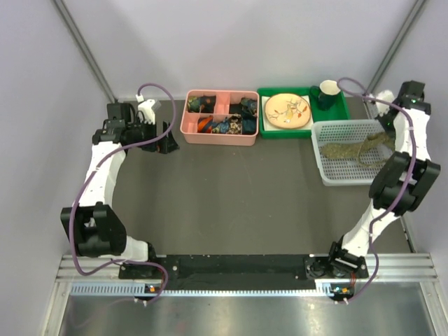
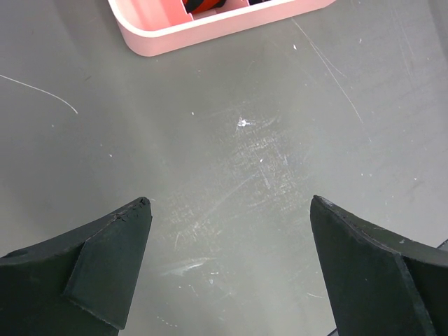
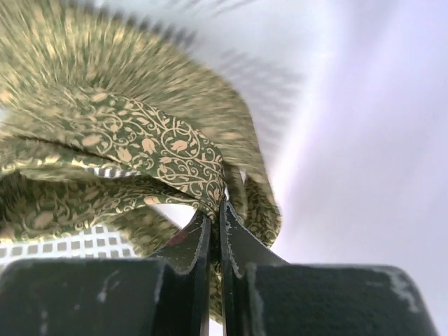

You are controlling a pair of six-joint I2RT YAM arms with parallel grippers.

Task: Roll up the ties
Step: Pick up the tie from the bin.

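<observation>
An olive-green tie (image 1: 348,150) with a light scroll pattern lies crumpled in the white mesh basket (image 1: 329,175) at the right of the table. My right gripper (image 1: 383,134) reaches into the basket's far right side. In the right wrist view its jaws (image 3: 216,210) are pressed together on a fold of the tie (image 3: 140,140), with the basket mesh (image 3: 63,241) below. My left gripper (image 1: 168,145) hovers at the far left by the pink tray. In the left wrist view it (image 2: 231,203) is open wide over bare table, with nothing between the fingers.
A pink compartment tray (image 1: 219,117) of small items stands at the back centre, its corner visible in the left wrist view (image 2: 210,28). Right of it sits a green tray (image 1: 269,93) holding a plate (image 1: 286,110) and a dark mug (image 1: 327,92). Walls close in on both sides.
</observation>
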